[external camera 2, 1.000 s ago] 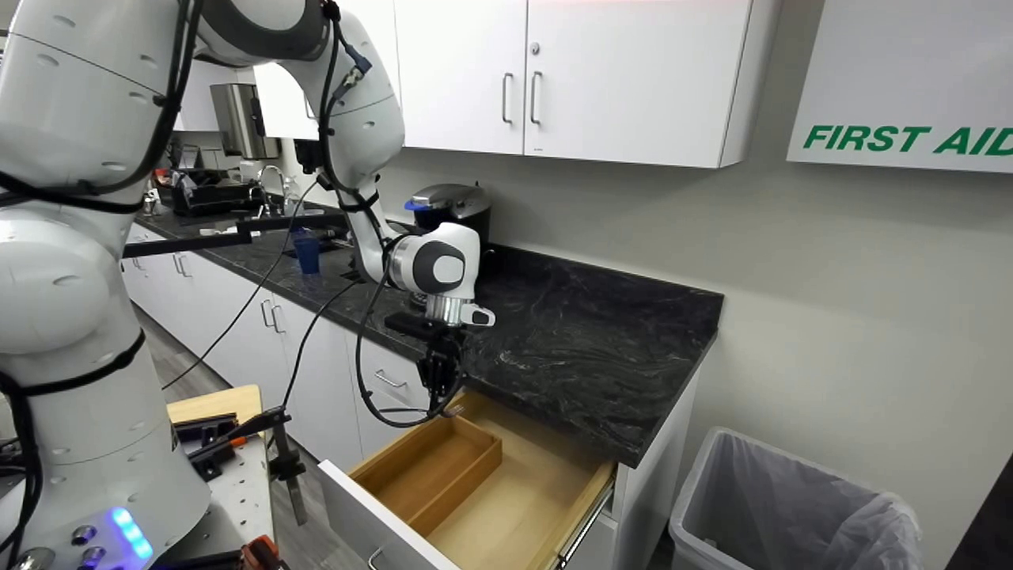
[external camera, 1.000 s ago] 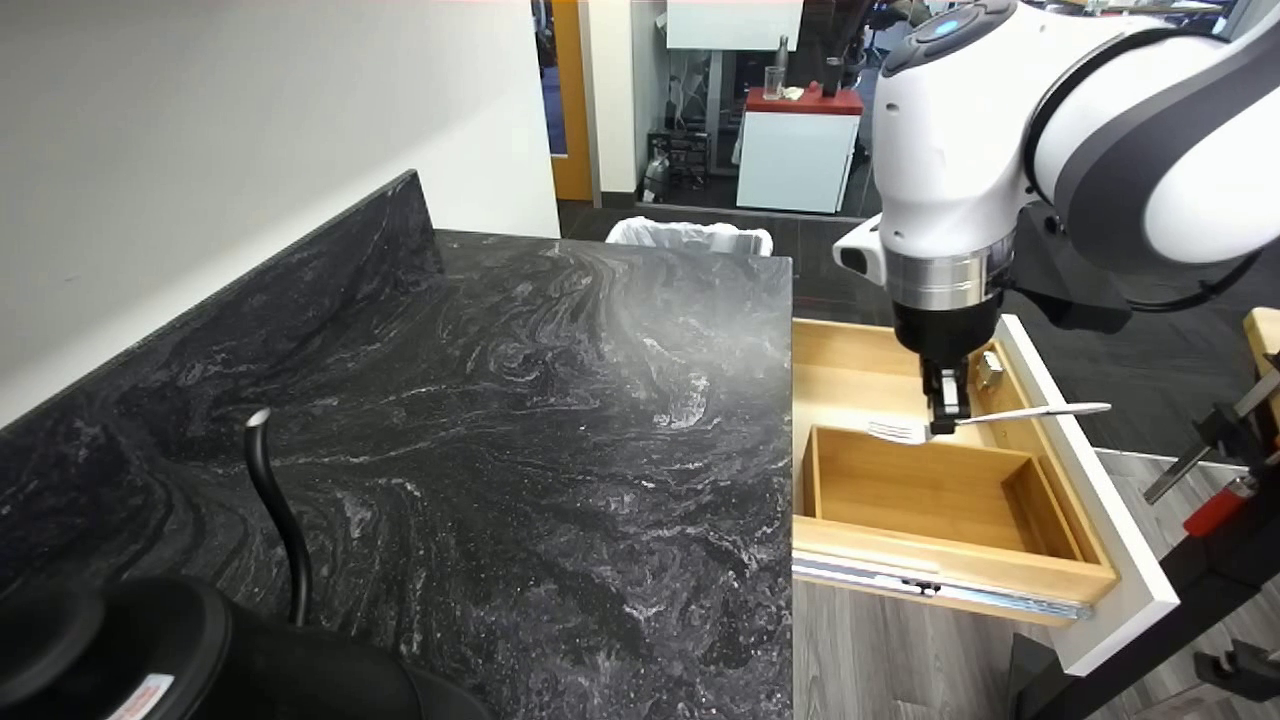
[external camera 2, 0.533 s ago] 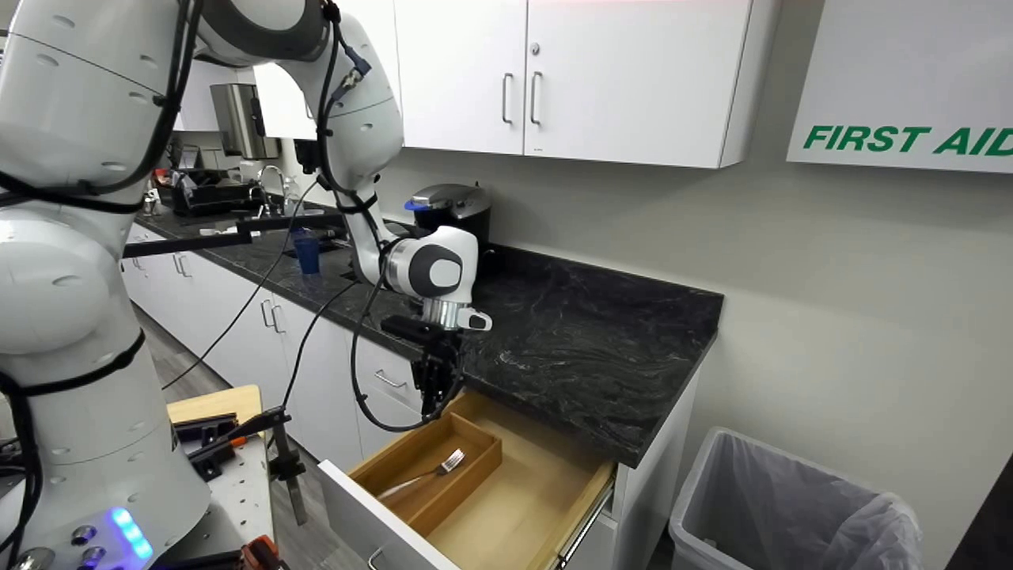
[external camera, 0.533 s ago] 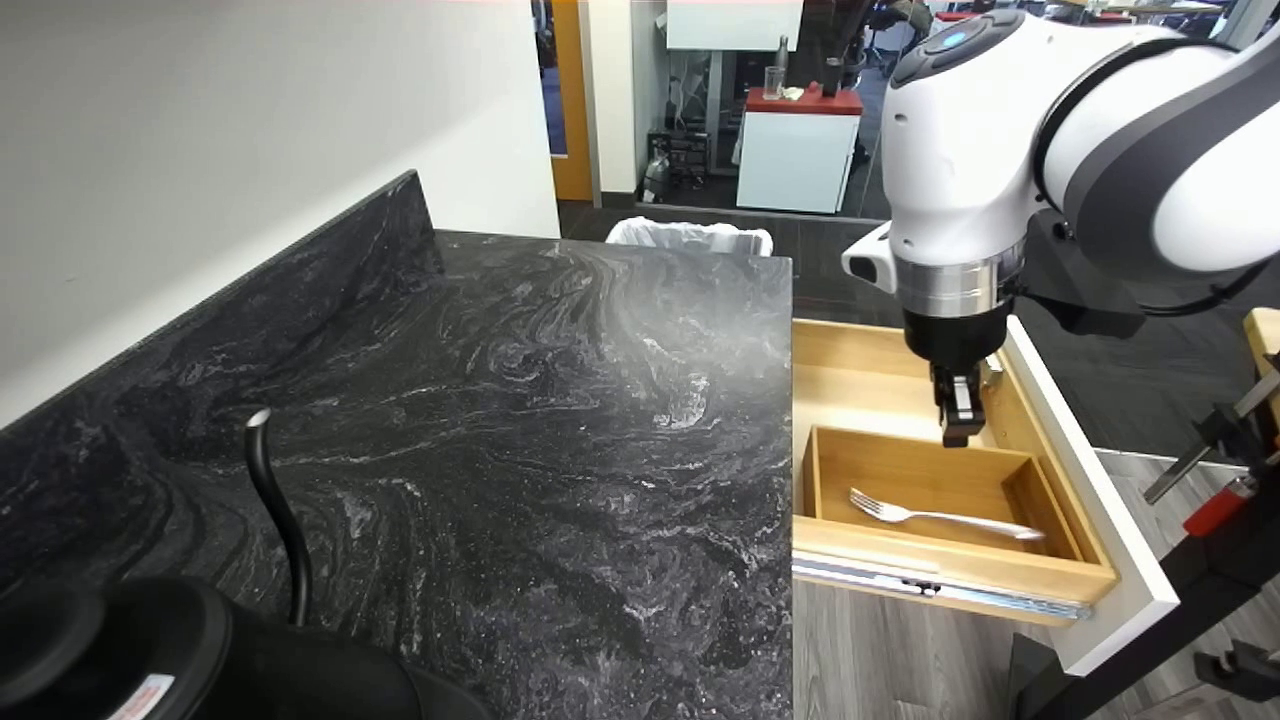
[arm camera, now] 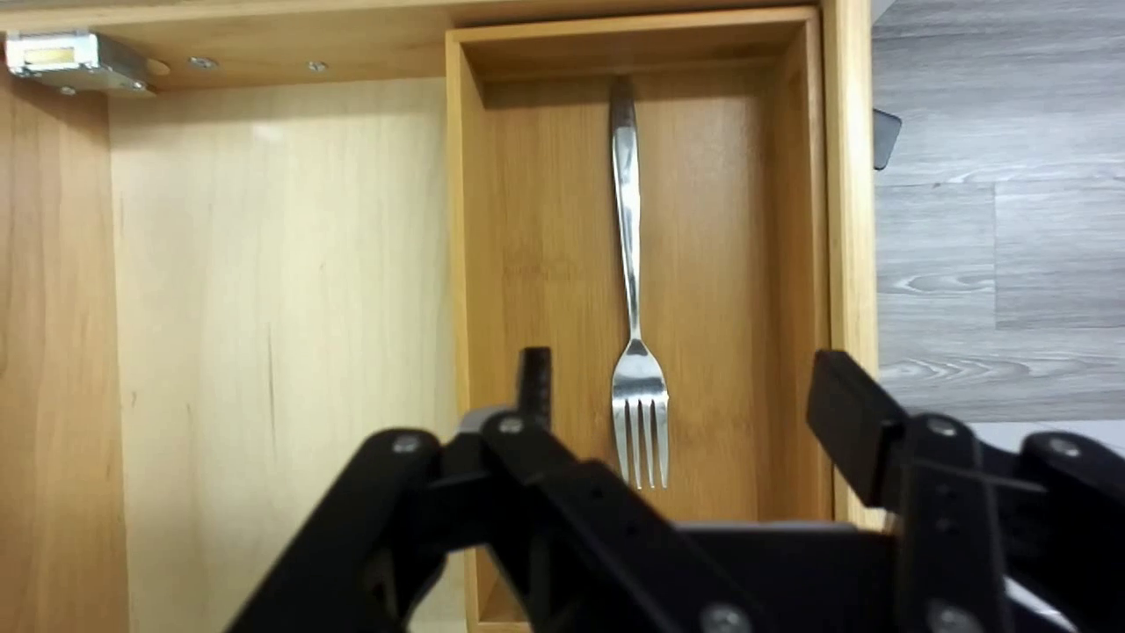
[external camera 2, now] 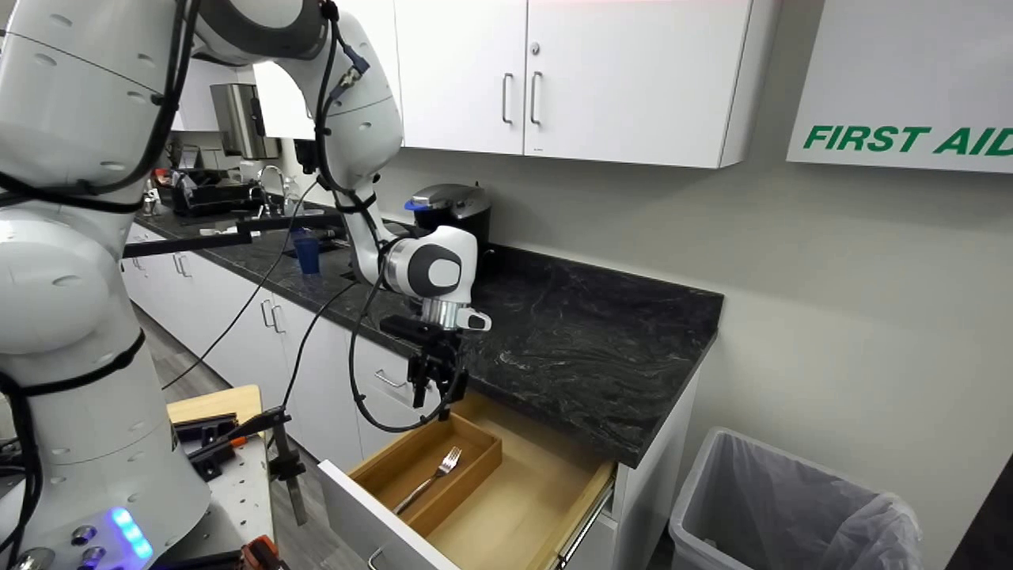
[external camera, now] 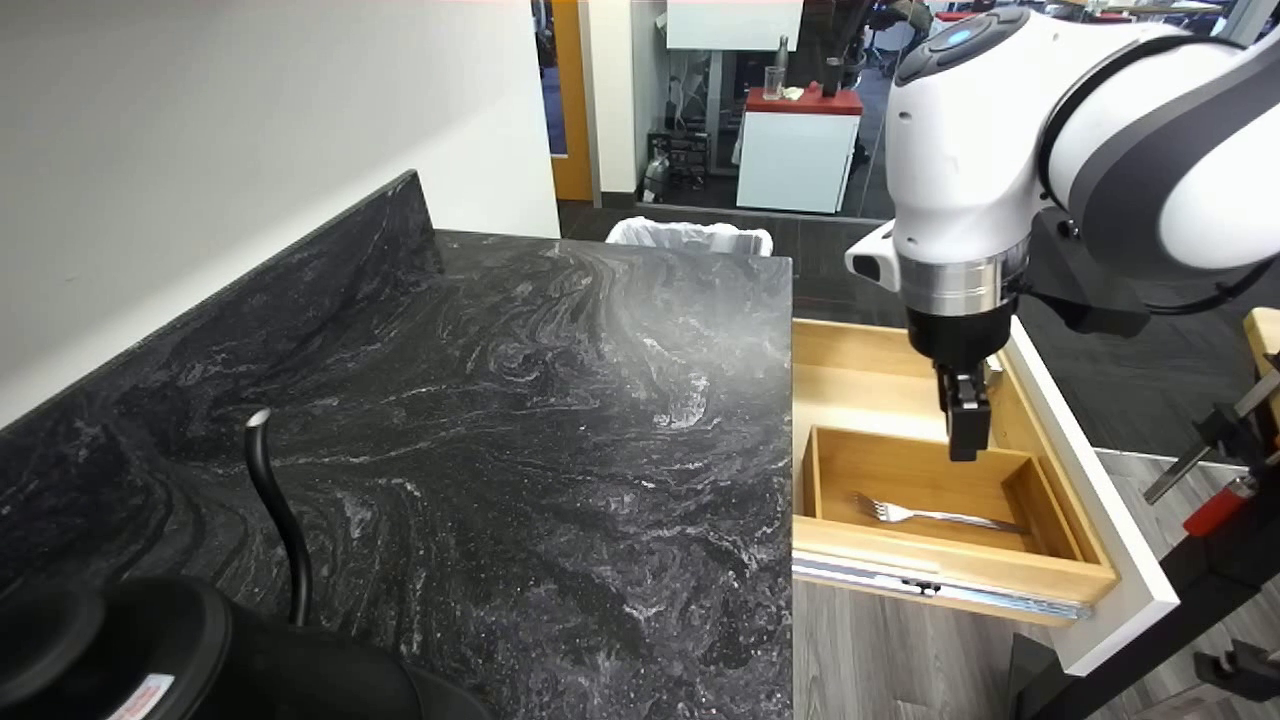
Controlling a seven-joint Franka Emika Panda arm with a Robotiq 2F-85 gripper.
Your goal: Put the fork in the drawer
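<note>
The silver fork (arm camera: 627,202) lies flat inside the narrow wooden compartment of the drawer (arm camera: 281,264), its tines toward the gripper's base in the wrist view. Both exterior views also show the fork (external camera: 945,517) (external camera 2: 449,461) resting on the compartment floor, inside the pulled-out drawer (external camera 2: 546,491) with its white front. My gripper (arm camera: 684,382) hovers above that compartment, open, its black fingers (arm camera: 533,378) wide apart with nothing held. In an exterior view the gripper (external camera: 967,430) is seen edge-on, well above the fork and apart from it.
A dark marbled countertop (external camera: 600,450) borders the drawer, its edge close to the arm. A metal latch (arm camera: 75,60) sits on the drawer's inner wall. A lined trash bin (external camera 2: 791,507) stands beside the cabinet. A black cable (external camera 2: 360,380) loops near the gripper.
A second ago the fork was gripped above the drawer. The jaws have opened, and the fork has dropped into the compartment. The gripper has shifted slightly toward the drawer's front.
</note>
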